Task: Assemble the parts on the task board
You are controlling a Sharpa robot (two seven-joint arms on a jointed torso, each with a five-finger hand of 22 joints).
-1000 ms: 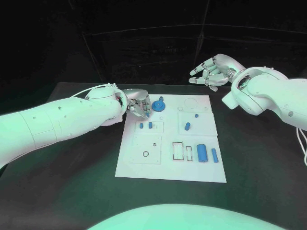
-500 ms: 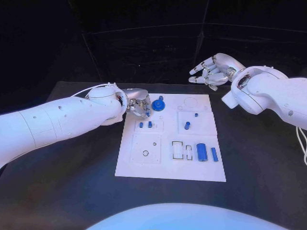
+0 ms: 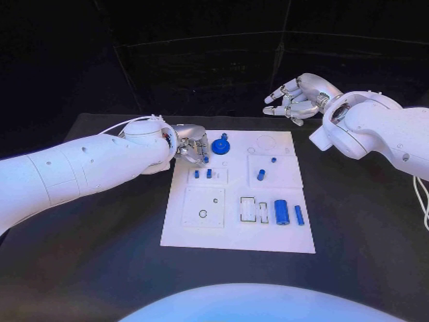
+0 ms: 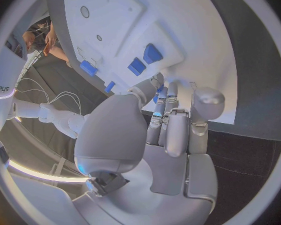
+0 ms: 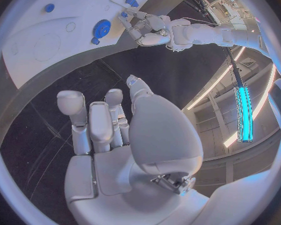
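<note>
The white task board lies in the middle of the black table. A blue gear sits near its far left corner. My left hand is right beside the gear with its fingers curled close together. In the left wrist view, blue shows between the fingertips of that hand; whether they grip the gear is unclear. My right hand hovers above the table beyond the board's far right corner. Its fingers are apart and hold nothing, as the right wrist view also shows.
Two small blue pegs stand left of the board's centre, and a short peg and a dot-like one to the right. A thick blue cylinder and a slim one lie near the right edge.
The right hand has stayed still. The left hand stays beside the gear, and the parts on the board have not moved.
</note>
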